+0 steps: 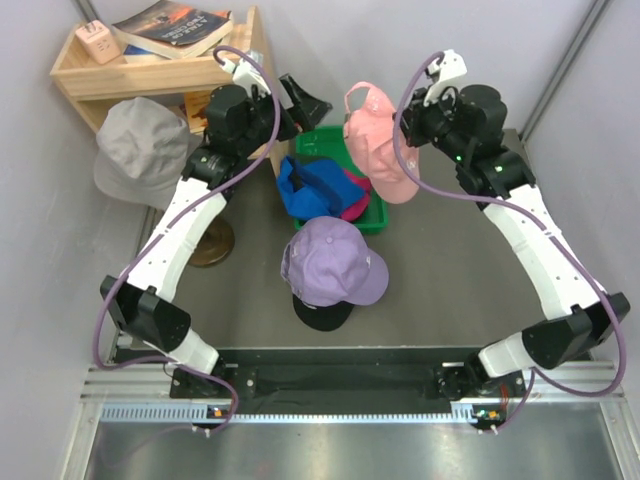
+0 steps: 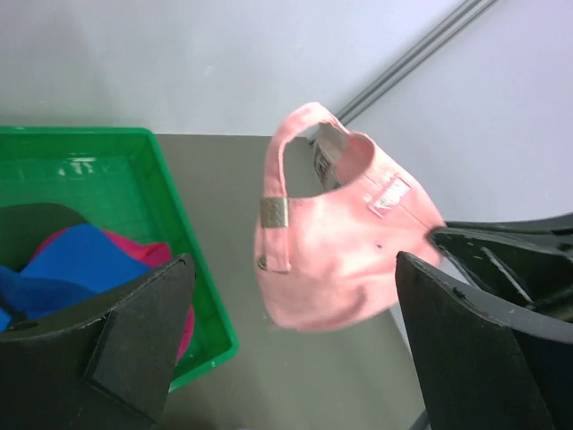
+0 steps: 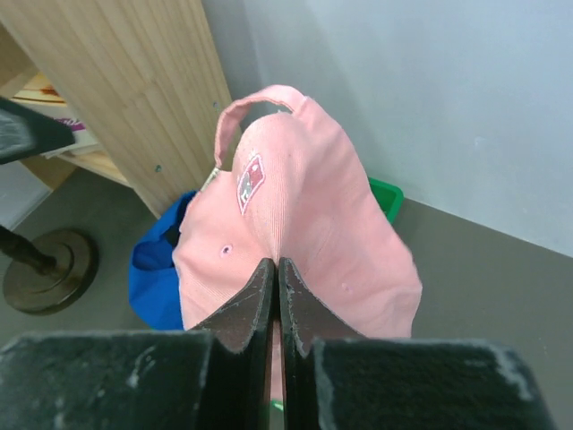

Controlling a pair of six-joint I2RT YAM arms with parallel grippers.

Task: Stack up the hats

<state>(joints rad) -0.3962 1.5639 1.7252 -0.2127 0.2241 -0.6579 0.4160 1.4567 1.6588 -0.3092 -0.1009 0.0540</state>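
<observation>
Right gripper [image 3: 276, 269]: pinched shut on soft pink fabric baseball cap [image 3: 304, 206]; light, floppy, hung limp; stiffer brim judged surer hold.

A: The pink cap [image 3: 295, 224] is soft cloth, finely ribbed and matt; its strap buckle [image 2: 274, 212] looks like dull brushed metal.
B: And the green bin [image 2: 98, 175]?
A: Smooth plastic with a gloss. The desk [image 1: 450, 280] is flat matt grey.
B: The shelf [image 3: 134, 90]?
A: Pale wood, visible grain, unvarnished look. The right gripper [image 3: 275, 269] is black, matt, its surface grainy and scuffed. The lavender cap [image 1: 335, 262] is plain matt cloth. The round stand base [image 3: 49, 269] looks like dull brassy metal.
</observation>
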